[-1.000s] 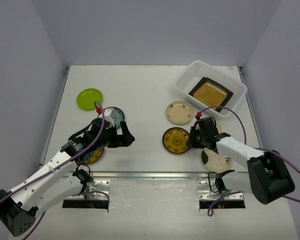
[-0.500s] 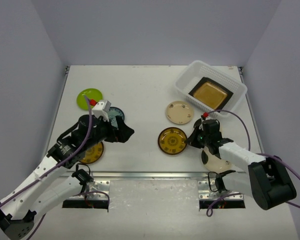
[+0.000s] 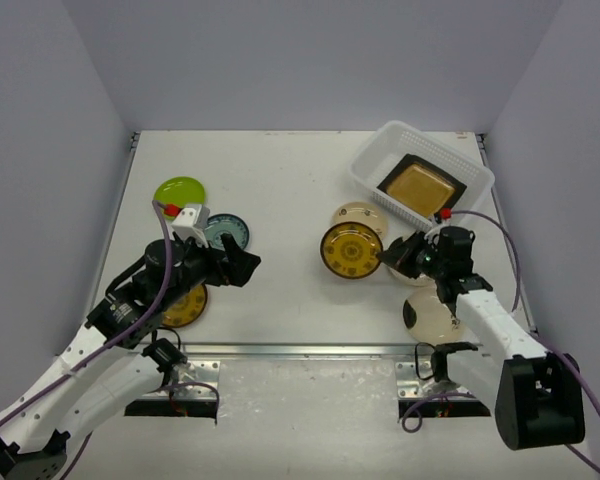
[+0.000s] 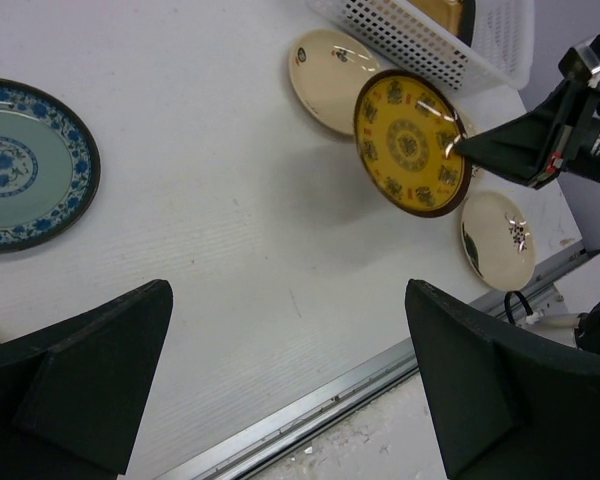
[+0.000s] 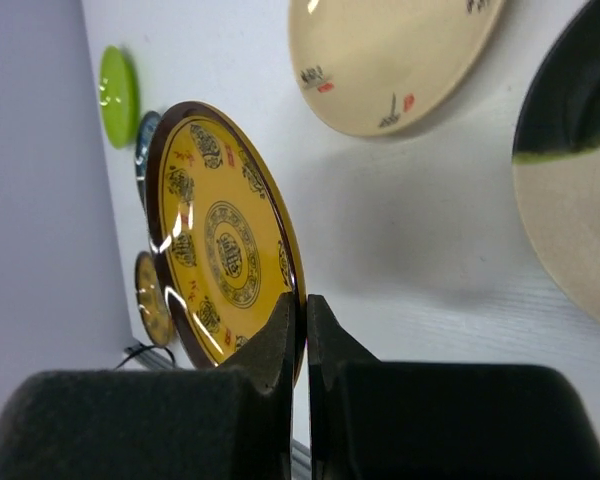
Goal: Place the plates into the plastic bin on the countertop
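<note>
The yellow plate [image 3: 352,250] is round and glossy, with a dark brown rim and dark medallion patterns around a central ring. It is tipped only mildly, face turned mostly up, over the countertop [image 3: 280,180] on the near-left side of the bin [image 3: 410,128]. From above it overlaps the near edge of a cream plate [image 3: 358,212] lying flat. Whether its low edge touches the surface cannot be told.

The right gripper [image 5: 302,310] pinches the plate's right rim, its fingers pressed together on the thin edge. The right arm reaches from its base toward the far left, wrist turned so that the fingers point left. A cream-and-black plate [image 3: 430,315] lies under its forearm.

The left gripper [image 4: 288,290] is spread wide and holds nothing. It hangs above bare countertop, pointing right, just near-right of the blue plate [image 3: 225,232]. The left arm is bent over a yellow-brown plate [image 3: 185,308]. A lime plate [image 3: 180,192] lies farther back on the left.

An amber square plate [image 3: 420,190] with a dark rim rests inside the bin at the far right.
</note>
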Controlling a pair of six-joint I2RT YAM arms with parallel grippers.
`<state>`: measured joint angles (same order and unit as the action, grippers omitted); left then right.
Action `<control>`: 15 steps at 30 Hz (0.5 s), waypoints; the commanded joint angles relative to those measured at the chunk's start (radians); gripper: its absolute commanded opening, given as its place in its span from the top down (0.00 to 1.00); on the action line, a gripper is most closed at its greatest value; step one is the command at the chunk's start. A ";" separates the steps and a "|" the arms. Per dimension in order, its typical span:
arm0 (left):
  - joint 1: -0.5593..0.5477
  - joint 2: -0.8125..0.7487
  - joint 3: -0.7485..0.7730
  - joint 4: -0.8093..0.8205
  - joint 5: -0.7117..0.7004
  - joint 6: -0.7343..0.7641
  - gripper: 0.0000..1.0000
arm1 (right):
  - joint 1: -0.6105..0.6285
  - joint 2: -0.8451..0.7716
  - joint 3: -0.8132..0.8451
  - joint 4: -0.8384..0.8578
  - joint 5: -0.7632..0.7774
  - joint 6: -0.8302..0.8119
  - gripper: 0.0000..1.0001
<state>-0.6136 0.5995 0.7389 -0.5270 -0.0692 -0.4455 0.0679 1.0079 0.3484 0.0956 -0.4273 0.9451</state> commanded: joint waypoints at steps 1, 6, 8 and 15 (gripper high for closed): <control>0.000 -0.003 -0.006 0.044 -0.009 0.012 0.00 | -0.178 -0.029 0.098 0.033 -0.046 0.110 1.00; 0.000 -0.028 -0.015 0.048 -0.008 0.007 0.00 | -0.355 -0.005 0.112 0.080 0.055 0.244 1.00; 0.000 -0.031 -0.019 0.055 -0.002 0.007 0.00 | -0.399 0.040 0.146 0.099 0.099 0.276 1.00; 0.000 -0.013 -0.018 0.055 0.026 0.011 0.00 | -0.433 0.238 0.293 0.161 0.268 0.327 1.00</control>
<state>-0.6136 0.5871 0.7189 -0.5190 -0.0621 -0.4454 -0.3570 1.1788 0.5638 0.1230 -0.2696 1.1976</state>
